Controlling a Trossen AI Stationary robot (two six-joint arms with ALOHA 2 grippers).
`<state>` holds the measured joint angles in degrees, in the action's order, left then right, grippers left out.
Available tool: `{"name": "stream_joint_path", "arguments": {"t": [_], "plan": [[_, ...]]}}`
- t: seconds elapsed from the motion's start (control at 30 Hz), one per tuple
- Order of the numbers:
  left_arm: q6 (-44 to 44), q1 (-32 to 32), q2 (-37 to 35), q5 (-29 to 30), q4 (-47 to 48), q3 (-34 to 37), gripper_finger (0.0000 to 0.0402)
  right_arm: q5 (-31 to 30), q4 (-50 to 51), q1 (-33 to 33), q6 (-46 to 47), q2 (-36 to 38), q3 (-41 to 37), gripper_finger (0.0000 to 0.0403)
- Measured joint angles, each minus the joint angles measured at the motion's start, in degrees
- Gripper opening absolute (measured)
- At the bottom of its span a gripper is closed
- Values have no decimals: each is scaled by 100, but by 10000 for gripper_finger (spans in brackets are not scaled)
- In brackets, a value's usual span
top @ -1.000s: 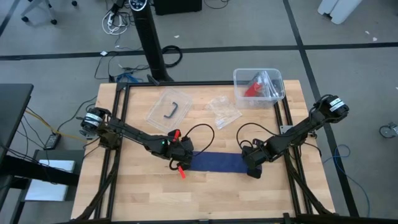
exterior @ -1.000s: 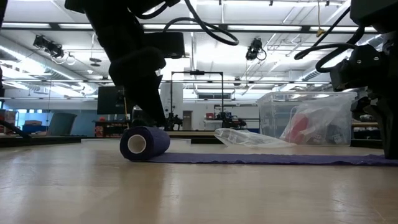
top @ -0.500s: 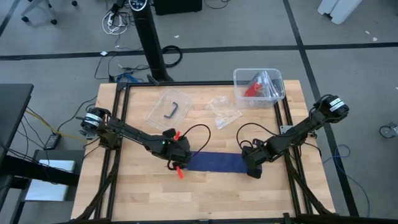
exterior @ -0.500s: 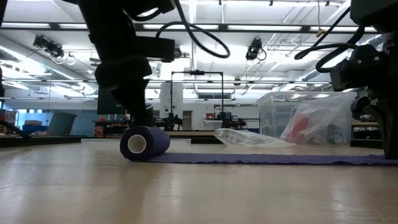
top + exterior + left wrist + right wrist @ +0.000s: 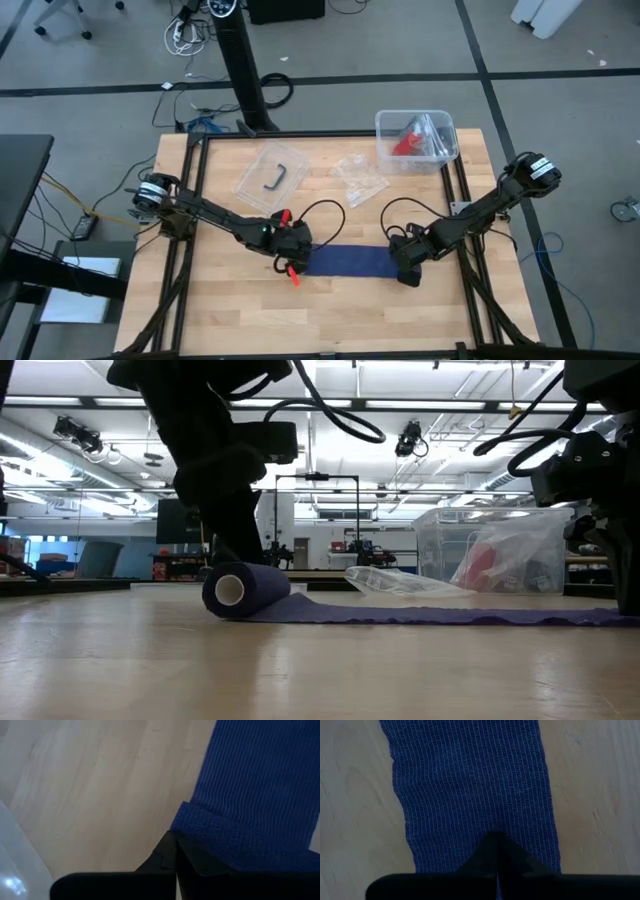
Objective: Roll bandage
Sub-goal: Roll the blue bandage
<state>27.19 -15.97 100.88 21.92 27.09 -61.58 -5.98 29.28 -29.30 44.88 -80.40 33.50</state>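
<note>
The bandage is a navy strip (image 5: 350, 262) lying flat across the middle of the table. Its left end is wound into a small roll (image 5: 245, 590) that rests on the wood. My left gripper (image 5: 297, 262) is shut and stands at the roll, coming down from the table's left. My right gripper (image 5: 405, 266) is shut and stands on the strip's flat right end (image 5: 470, 795). In the low view the strip (image 5: 450, 616) runs from the roll off to the right. My left gripper sets its shut fingertips (image 5: 172, 851) against the roll's left side (image 5: 200, 822), at one end of the roll. The fingers slant down from the table's left. The roll lies on the table, the strip running off from under it. My right gripper presses its shut fingertips (image 5: 495, 845) down on the strip's right end (image 5: 485, 822), midway across its width. The fingers point steeply down, and the strip lies flat on the wood under them.
A clear bin (image 5: 415, 138) with a red item stands at the far right. A clear lid with a dark handle (image 5: 272, 177) and a clear plastic bag (image 5: 358, 177) lie at the far middle. Bare wood runs along the near side of the table (image 5: 330, 315).
My left gripper drew back a little toward the table's left and up, then came back against the roll. The roll has turned a short way toward the right along the strip. The strip's right end has stayed flat under my right gripper.
</note>
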Motion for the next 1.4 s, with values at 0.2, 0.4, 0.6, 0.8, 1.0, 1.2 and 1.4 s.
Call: {"name": "stream_joint_path", "arguments": {"t": [0.2,0.4,0.6,0.8,1.0,1.2,1.4], "plan": [[30,0,7,19,279,-58,1,-4,0,0,-2,0,0,0],[317,-59,11,464,1448,-447,1,2,24,0,80,0,2,0],[343,-147,9,135,1390,-481,1,46,39,0,141,0,4,0],[480,-172,2,-26,928,-175,1,63,61,-35,144,0,4,0],[386,-168,2,-72,346,-66,1,81,66,-35,146,2,4,0],[302,-168,2,-167,165,-66,1,89,70,-35,146,2,4,0],[164,-168,2,-171,-98,-66,1,87,72,-35,146,2,4,0]]}}
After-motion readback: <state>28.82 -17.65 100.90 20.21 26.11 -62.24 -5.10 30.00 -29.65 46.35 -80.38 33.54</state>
